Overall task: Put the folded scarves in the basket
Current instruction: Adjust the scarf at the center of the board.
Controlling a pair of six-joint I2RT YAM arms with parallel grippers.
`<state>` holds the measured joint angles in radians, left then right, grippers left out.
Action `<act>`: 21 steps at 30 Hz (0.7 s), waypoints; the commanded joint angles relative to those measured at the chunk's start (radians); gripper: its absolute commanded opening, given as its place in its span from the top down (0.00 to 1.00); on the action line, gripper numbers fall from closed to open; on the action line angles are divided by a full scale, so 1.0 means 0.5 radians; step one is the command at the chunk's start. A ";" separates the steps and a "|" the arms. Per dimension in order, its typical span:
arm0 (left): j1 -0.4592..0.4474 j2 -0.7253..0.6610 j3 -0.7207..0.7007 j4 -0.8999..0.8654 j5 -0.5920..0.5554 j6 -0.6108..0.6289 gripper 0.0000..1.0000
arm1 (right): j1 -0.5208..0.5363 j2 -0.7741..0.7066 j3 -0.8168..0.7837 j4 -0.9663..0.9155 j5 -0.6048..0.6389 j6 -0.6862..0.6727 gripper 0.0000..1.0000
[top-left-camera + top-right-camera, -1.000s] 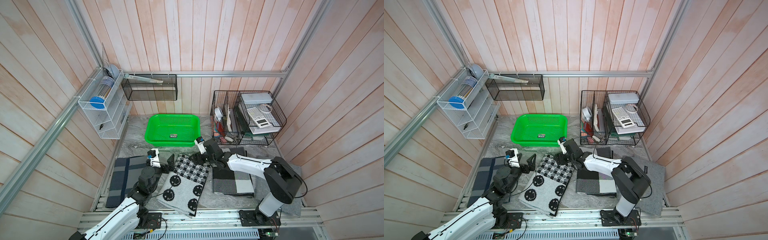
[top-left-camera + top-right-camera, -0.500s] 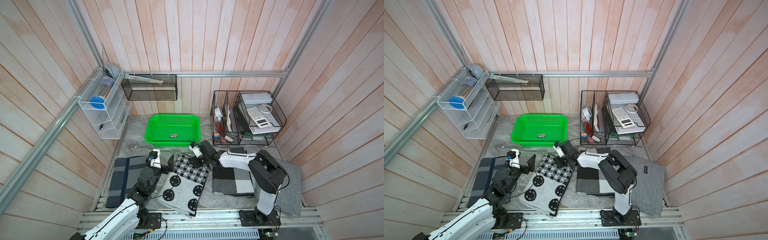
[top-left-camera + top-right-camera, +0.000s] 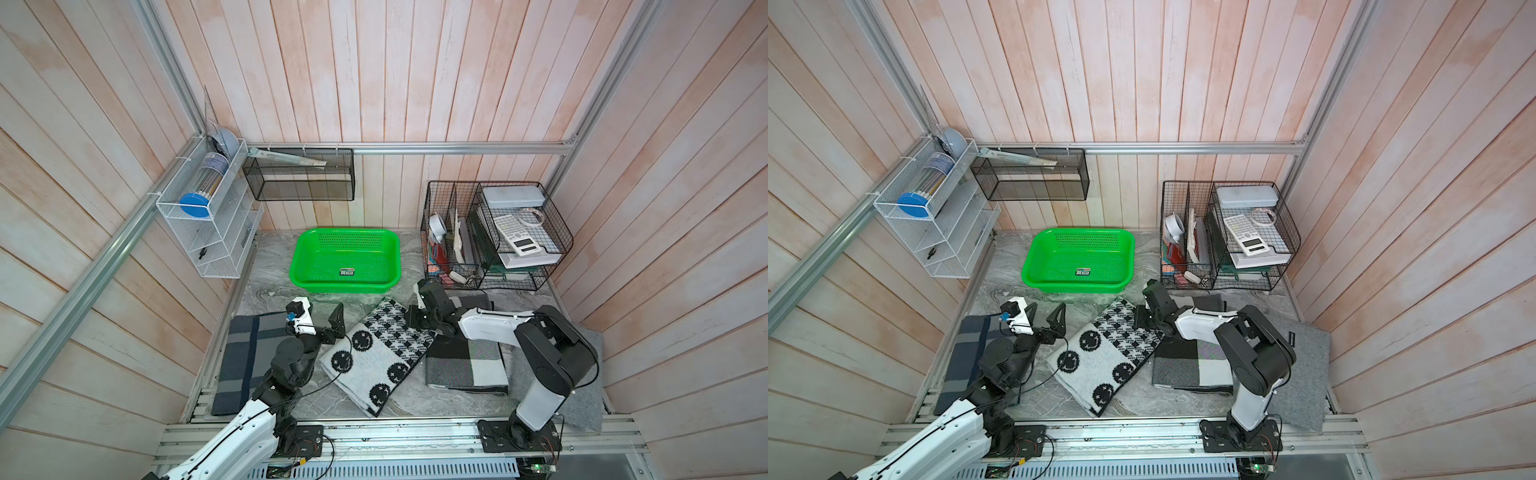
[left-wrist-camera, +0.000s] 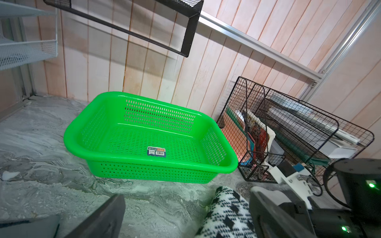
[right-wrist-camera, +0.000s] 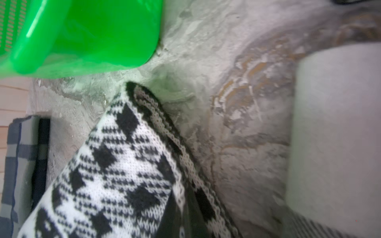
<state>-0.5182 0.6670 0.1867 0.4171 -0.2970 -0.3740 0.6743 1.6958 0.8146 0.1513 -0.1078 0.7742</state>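
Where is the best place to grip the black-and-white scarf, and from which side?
Pinch the scarf at its long edge near the corner by the basket, from the right side. It lies flat; there its folded layers stack together, and the right tool is shut there.

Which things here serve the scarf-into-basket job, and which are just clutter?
In play: black-and-white scarf, green basket, right gripper pinching its edge, open left gripper.
Clutter: navy plaid scarf, grey checked scarf, grey mat, black wire organiser, black mesh shelf, white wire rack.
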 commanded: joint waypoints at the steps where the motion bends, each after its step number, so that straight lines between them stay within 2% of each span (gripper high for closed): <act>1: -0.006 0.042 0.083 -0.171 -0.147 -0.315 0.00 | 0.079 -0.081 -0.061 0.083 0.050 0.273 1.00; 5: -0.005 0.086 0.135 -0.333 -0.184 -0.556 0.00 | 0.171 -0.074 -0.085 0.046 0.022 0.329 0.95; 10: -0.004 0.123 0.147 -0.518 -0.224 -0.770 0.00 | 0.274 -0.113 -0.166 0.082 0.024 0.387 0.79; 12: -0.007 0.144 0.193 -0.698 -0.309 -0.875 0.00 | 0.301 -0.155 -0.200 0.086 0.022 0.376 0.72; 16: 0.000 0.197 0.317 -1.091 -0.446 -1.097 0.00 | 0.308 -0.230 -0.211 0.025 0.008 0.203 0.43; 21: 0.007 0.209 0.366 -1.174 -0.392 -1.153 0.00 | 0.267 -0.183 -0.082 -0.021 -0.010 -0.048 0.36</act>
<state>-0.5182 0.7704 0.3424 -0.0856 -0.4767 -0.8932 0.8196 1.5944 0.7311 0.1627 -0.1036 0.8402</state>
